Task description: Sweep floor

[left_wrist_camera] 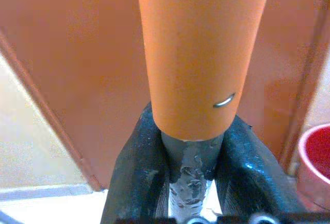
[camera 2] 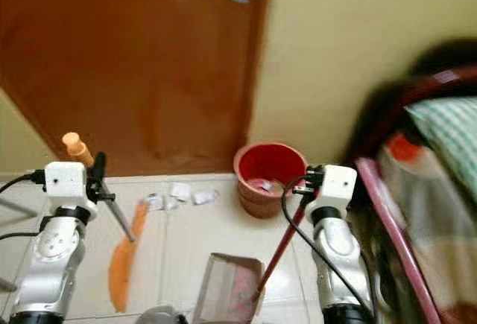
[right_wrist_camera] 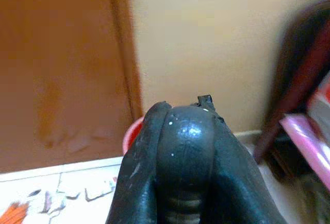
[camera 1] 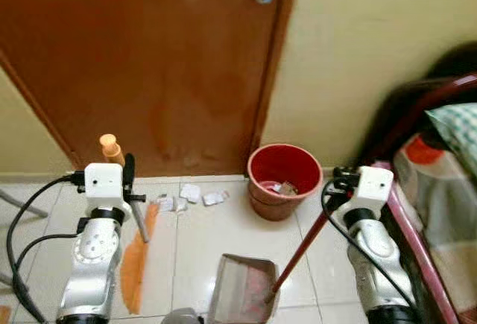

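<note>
Left tool [left_wrist_camera: 193,183] clenched on orange-bristled broom [camera 1: 134,261], right tool [right_wrist_camera: 188,147] on red-handled metal dustpan [camera 1: 242,290]

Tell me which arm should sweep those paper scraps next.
Left. The left gripper holds the orange broom, bristles just beside the paper scraps; the right gripper holds the dustpan.

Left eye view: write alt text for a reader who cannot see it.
The left gripper holds an orange-handled broom, the right gripper a red-handled metal dustpan, on a white tiled floor. Ahead, white paper scraps lie beside a red plastic bucket by a brown wooden door.
</note>
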{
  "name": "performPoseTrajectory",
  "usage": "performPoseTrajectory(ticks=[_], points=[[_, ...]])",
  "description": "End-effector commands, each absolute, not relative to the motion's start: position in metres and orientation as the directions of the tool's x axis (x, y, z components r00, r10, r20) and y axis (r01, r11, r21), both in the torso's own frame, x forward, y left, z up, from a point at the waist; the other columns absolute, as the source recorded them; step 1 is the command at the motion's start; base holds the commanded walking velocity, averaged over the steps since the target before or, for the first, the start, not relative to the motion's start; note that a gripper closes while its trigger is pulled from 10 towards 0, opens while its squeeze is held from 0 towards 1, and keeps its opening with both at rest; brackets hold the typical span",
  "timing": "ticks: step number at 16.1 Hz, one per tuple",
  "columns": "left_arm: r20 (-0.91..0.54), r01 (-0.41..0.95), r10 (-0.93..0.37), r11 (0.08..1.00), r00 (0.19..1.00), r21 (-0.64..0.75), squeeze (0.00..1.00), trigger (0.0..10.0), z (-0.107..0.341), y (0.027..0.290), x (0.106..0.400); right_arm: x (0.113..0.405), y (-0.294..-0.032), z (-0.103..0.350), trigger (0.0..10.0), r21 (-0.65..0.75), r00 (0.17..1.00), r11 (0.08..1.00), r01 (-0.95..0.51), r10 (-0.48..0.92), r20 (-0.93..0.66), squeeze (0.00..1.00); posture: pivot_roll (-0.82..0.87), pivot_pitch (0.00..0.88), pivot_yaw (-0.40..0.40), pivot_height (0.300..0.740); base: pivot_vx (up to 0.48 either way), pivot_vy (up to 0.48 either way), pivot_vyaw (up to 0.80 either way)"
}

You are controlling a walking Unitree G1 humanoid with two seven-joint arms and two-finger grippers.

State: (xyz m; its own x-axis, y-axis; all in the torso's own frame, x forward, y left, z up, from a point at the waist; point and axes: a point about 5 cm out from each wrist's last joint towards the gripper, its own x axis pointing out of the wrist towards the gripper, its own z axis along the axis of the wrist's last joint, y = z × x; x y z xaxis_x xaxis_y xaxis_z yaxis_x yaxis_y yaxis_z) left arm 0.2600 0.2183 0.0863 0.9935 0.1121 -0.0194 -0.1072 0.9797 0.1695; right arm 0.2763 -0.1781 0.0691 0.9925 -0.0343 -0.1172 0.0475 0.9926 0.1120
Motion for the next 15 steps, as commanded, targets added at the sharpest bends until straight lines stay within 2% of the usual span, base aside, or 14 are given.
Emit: performPoseTrajectory(ticks=[1, 5, 10, 14, 15], points=[[0.001, -0.105, 0.107, 0.976, 0.994, 0.193, 0.0, 10.0, 0.091, 0.218, 0.263, 0.277, -0.187, 0.076, 10.0, 0.101, 0.995, 0.992, 0.07, -0.062, -0.081, 0.0, 0.03, 0.052, -0.044, 0.74, 0.364, 0.311, 0.0], [0.0, -0.104, 0.106, 0.977, 0.994, 0.187, 0.0, 10.0, 0.09, 0.216, 0.265, 0.278, -0.186, 0.077, 10.0, 0.106, 0.995, 0.992, 0.074, -0.066, -0.078, 0.0, 0.03, 0.052, -0.04, 0.74, 0.302, 0.201, 0.0], [-0.014, -0.089, 0.094, 0.977, 0.996, 0.192, 0.0, 10.0, 0.089, 0.212, 0.273, 0.277, -0.188, 0.076, 10.0, 0.109, 0.994, 0.99, 0.084, -0.075, -0.08, 0.0, 0.03, 0.055, -0.04, 0.74, 0.0, 0.0, 0.0], [0.01, -0.054, 0.053, 0.975, 0.999, 0.216, 0.0, 10.0, 0.097, 0.209, 0.291, 0.276, -0.191, 0.077, 10.0, 0.106, 0.993, 0.99, 0.098, -0.089, -0.083, 0.0, 0.02, 0.067, -0.041, 0.74, 0.0, 0.0, 0.0], [0.016, 0.0, -0.004, 0.973, 1.0, 0.23, 0.0, 10.0, 0.099, 0.2, 0.298, 0.276, -0.191, 0.077, 10.0, 0.101, 0.993, 0.99, 0.097, -0.089, -0.081, 0.0, 0.01, 0.069, -0.042, 0.74, 0.0, 0.0, 0.0]])
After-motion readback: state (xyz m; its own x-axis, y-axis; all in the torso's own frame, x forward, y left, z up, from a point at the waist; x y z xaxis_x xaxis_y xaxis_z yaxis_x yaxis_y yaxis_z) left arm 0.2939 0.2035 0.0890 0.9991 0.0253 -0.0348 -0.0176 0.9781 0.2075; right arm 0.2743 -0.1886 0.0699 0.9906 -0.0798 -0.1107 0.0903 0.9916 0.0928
